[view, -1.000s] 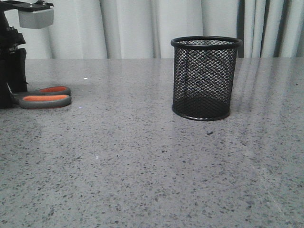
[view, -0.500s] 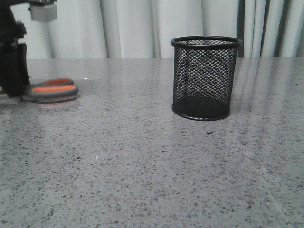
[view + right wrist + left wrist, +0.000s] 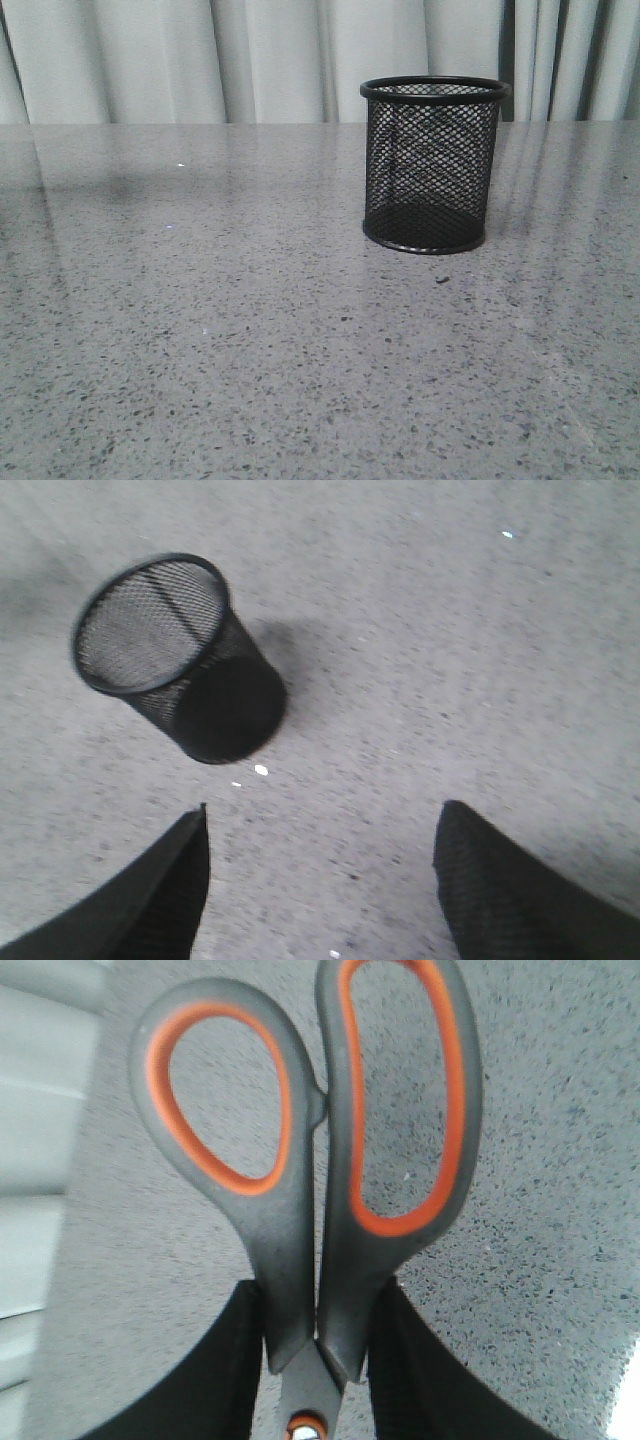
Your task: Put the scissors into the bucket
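The small black wire-mesh cylindrical bucket with its solid rim and base stands upright on the speckled grey stone tabletop, right of centre in the front view, with pale curtains hanging behind. Neither arm shows in that view.

In the left wrist view, the scissors, a pair with dark grey plastic handles lined in orange, are held off the tabletop. The left gripper has its black jaws clamped on the two handle shanks just above the pivot, one jaw on each side, and the finger loops point away from the wrist. The blades are out of sight.

In the right wrist view, the right gripper hovers above the tabletop with its jaws wide apart and nothing between them; the bucket lies ahead of it and apart from it.
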